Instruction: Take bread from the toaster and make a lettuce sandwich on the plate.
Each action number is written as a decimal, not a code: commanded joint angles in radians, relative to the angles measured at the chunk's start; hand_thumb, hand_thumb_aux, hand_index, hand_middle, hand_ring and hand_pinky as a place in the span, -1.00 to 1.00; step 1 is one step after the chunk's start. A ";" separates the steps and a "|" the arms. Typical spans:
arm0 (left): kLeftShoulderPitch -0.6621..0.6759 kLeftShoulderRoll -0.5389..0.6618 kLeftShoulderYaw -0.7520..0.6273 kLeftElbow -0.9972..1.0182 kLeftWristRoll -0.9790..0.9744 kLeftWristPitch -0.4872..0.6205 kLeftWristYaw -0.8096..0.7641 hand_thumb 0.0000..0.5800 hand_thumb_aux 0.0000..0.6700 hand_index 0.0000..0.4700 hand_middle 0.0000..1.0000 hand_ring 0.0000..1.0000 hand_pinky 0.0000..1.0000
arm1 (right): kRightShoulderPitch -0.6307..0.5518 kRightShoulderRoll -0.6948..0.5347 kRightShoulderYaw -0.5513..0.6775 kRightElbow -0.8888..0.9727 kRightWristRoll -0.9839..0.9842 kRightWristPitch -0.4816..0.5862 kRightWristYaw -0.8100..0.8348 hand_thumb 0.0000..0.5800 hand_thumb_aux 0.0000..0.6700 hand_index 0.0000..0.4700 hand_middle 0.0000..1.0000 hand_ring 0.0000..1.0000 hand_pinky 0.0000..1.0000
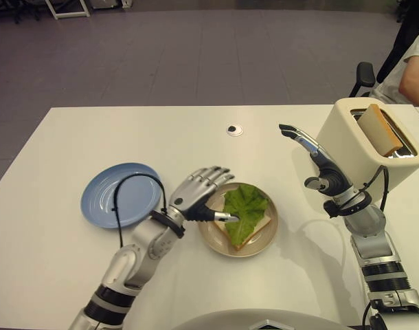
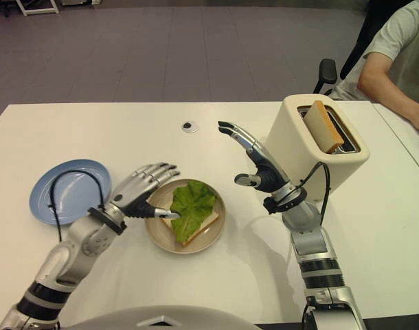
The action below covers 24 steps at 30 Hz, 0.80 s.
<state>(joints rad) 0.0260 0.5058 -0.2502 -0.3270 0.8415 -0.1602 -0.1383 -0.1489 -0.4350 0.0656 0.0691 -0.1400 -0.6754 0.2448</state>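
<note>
On the white counter (image 1: 72, 137) the toaster (image 1: 354, 148) stands at 3 o'clock. A bread slice (image 1: 382, 129) stands in its slot with the lower part hidden; the slot runs from 10 to 4 o'clock. The blue plate (image 1: 99, 196) lies at 9 o'clock of the tan plate (image 1: 254, 249). The right hand (image 1: 319, 165) is just beside the toaster, fingers straight and empty, pointing to 11 o'clock. The left hand (image 1: 196, 192) grips nothing, fingers loosely spread, thumb tip at the lettuce (image 1: 244, 206). The leaf lies from about 1 to 7 o'clock and covers most of the bottom slice (image 1: 259, 225).
</note>
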 commanded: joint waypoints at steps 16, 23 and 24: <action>0.071 -0.273 0.074 0.034 -0.686 -0.085 -0.043 -1.00 -1.00 -1.00 -1.00 -1.00 -1.00 | -0.081 -0.364 -0.327 0.033 -0.390 0.318 -0.115 -1.00 -1.00 -1.00 -1.00 -1.00 -1.00; 0.086 -0.271 0.103 0.130 -0.699 -0.221 -0.033 -1.00 -1.00 -1.00 -1.00 -1.00 -1.00 | -0.124 -0.377 -0.290 0.246 -0.305 0.374 -0.088 -1.00 -1.00 -1.00 -1.00 -1.00 -1.00; 0.087 -0.270 0.111 0.133 -0.699 -0.228 -0.031 -1.00 -1.00 -1.00 -1.00 -1.00 -1.00 | -0.122 -0.375 -0.282 0.254 -0.296 0.373 -0.084 -1.00 -1.00 -1.00 -1.00 -1.00 -1.00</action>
<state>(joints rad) 0.1042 0.2199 -0.1597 -0.2113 0.1375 -0.3755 -0.1752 -0.2607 -0.8107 -0.2367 0.3001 -0.4639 -0.3058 0.1450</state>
